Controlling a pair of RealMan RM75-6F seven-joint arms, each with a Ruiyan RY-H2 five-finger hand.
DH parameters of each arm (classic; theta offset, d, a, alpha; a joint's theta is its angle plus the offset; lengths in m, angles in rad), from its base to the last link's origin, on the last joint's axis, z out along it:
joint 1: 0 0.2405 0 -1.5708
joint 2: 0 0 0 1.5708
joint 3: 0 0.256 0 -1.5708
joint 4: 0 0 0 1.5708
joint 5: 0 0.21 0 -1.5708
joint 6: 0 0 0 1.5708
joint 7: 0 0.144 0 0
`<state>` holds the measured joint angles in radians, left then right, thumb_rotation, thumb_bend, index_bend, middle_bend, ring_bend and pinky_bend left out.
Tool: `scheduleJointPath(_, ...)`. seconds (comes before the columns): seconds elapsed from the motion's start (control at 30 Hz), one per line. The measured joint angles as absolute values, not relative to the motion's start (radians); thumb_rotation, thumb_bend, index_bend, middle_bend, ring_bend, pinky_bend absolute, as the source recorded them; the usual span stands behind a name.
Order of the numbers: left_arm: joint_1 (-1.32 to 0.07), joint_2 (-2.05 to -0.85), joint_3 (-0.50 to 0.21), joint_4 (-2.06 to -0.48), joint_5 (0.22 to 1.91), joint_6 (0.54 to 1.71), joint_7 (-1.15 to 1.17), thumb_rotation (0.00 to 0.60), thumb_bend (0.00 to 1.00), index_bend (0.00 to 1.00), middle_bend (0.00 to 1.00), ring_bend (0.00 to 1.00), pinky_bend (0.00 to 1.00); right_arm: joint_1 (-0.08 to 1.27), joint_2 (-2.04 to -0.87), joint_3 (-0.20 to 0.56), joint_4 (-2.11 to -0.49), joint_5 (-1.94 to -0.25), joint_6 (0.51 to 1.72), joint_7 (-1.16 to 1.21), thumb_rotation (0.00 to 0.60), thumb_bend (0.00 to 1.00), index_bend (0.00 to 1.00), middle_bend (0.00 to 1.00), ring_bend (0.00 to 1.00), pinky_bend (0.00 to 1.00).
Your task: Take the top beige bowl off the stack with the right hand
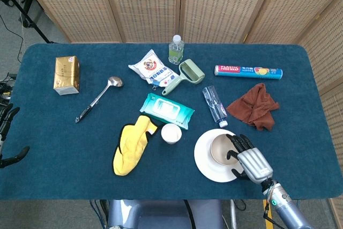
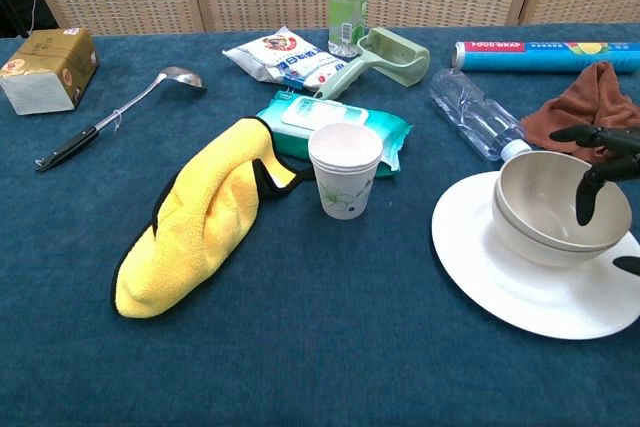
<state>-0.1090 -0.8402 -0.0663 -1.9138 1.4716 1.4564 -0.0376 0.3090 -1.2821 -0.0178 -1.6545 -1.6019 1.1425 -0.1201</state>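
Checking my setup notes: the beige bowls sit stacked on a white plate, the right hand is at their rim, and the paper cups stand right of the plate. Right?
One slip: the paper cups stand left of the white plate, beside the yellow cloth, as the chest view shows. The beige bowls are stacked on the plate, right hand at their rim.

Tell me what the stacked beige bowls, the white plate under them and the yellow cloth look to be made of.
Beige bowls: smooth, matte, probably ceramic or melamine; even sheen, thick rims.
White plate: glossy, likely ceramic or plastic; soft reflections.
Yellow cloth: fuzzy microfibre-like fabric with black stitched edging.
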Motion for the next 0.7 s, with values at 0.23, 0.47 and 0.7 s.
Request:
scheduleJointPath(0.23, -0.110, -0.838, -0.066, -1.913, 1.470, 1.453, -0.044, 0.600, 0.25, 0.00, 0.00, 0.00, 0.00, 0.318, -1.299, -0.017, -1.638, -1.585, 1.134, -0.117, 0.600, 0.35, 0.46, 0.00, 0.00, 0.00)
scheduleJointPath(0.47, -0.111, -0.838, -0.067, -1.912, 1.467, 1.453, -0.045, 0.600, 0.25, 0.00, 0.00, 0.00, 0.00, 0.328, -1.310, -0.018, -1.626, -1.568, 1.120, -0.099, 0.600, 0.42, 0.52, 0.00, 0.00, 0.00)
scheduleJointPath(0.7, -0.113, -0.838, -0.067, -1.912, 1.465, 1.449, -0.044, 0.600, 0.25, 0.00, 0.00, 0.00, 0.00, 0.335, -1.319, -0.022, -1.615, -1.567, 1.123, -0.080, 0.600, 0.46, 0.62, 0.00, 0.00, 0.00)
